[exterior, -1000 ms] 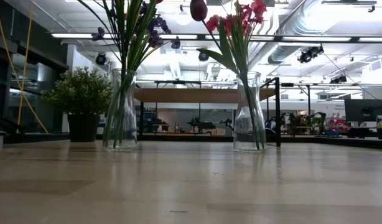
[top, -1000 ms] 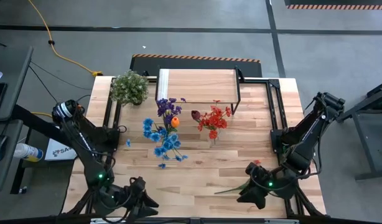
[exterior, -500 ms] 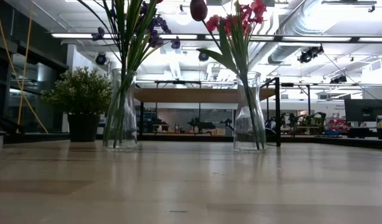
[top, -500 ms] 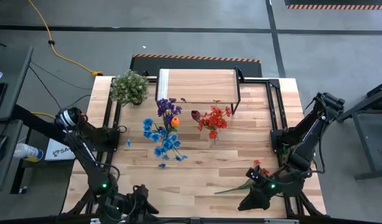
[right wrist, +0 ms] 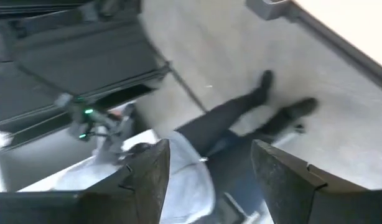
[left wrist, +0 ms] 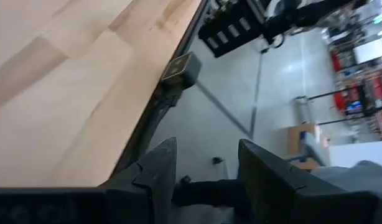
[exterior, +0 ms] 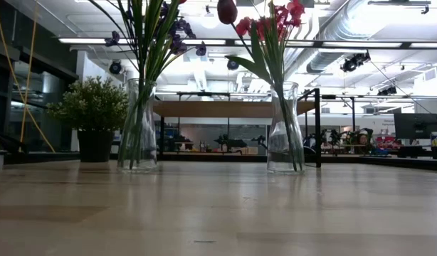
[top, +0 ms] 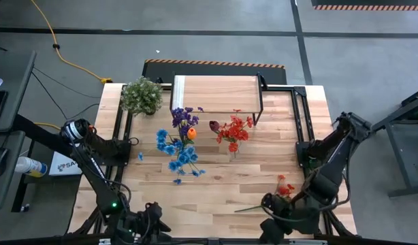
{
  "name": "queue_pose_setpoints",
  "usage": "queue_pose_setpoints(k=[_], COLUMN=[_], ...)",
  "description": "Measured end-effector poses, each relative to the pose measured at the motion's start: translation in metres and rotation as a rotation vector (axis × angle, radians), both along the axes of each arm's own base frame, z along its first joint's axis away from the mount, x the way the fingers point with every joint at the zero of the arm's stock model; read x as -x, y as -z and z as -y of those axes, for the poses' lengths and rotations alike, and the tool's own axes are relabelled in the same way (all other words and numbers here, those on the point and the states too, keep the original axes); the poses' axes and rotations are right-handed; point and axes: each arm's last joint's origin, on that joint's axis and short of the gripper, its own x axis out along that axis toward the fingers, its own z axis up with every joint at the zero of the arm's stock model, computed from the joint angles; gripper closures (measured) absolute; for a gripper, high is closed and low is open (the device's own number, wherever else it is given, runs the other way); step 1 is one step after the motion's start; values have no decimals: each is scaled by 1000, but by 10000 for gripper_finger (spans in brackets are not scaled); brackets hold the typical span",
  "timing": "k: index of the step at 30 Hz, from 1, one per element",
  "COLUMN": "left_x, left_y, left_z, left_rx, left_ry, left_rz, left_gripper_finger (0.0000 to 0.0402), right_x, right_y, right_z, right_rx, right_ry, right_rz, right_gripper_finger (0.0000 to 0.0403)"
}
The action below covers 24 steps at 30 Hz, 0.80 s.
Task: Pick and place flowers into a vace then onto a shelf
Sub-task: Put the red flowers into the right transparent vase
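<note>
High view: two clear vases stand mid-table, the blue and purple flowers [top: 180, 139] at 9 o'clock of the red flowers [top: 234, 132]. The shelf [top: 216, 93] sits at 12 o'clock of them, the potted plant [top: 141, 95] beside it. One loose red flower [top: 274, 195] lies near the right gripper [top: 271, 221] at the table's near edge. The left gripper [top: 153, 228] waits at the near edge too.

Low view: both vases [exterior: 139, 126] stand upright before the shelf [exterior: 225, 108].

Left wrist view: fingers [left wrist: 157, 172] parted, grasping nothing.

Right wrist view: fingers [right wrist: 147, 177] spread, empty, above a person's legs [right wrist: 241, 112].
</note>
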Motion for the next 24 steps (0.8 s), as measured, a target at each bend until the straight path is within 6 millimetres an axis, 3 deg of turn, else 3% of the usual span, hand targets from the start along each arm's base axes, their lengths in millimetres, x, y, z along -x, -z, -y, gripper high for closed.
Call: queue_pose_setpoints(k=[5, 10, 16, 24], left_x=[3, 6, 8, 10], left_y=[6, 11, 14, 17], left_z=[-2, -5, -6, -9], left_rx=[-41, -81, -97, -141], left_ry=[49, 95, 127, 125], left_rz=[-68, -140, -185, -214], left_gripper_finger=[195, 195, 195, 195], right_x=[-10, -23, -38, -44], right_y=[-32, -47, -42, -12], right_z=[0, -4, -17, -21], right_rx=[113, 194, 236, 266], right_ry=[26, 41, 55, 71], right_rz=[-171, -361, -570, -768], right_gripper_finger=[192, 186, 187, 190])
